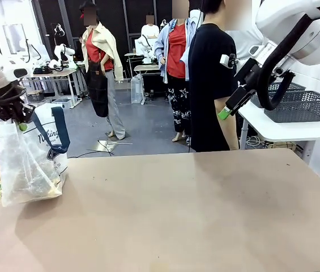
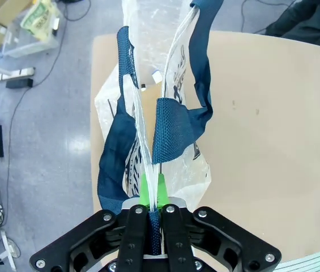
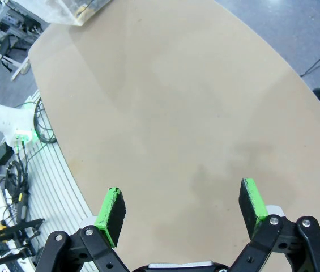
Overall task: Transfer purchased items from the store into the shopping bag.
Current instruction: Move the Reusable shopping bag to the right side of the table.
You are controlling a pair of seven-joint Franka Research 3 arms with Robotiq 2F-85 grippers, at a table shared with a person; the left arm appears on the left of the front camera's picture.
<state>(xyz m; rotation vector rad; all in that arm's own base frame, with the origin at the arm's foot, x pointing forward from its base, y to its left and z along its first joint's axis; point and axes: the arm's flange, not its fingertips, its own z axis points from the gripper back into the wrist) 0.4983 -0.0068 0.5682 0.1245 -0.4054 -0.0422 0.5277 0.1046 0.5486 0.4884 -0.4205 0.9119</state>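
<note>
Tan table: one shopping bag clamped by left gripper, right gripper spread wide.

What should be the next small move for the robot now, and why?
Probably the left end effector should keep its hold on the shopping bag, whose top it pinches shut, with small goods already inside. The right end effector hangs open above the bare table, so lowering the bag to rest seems sensible.
</note>
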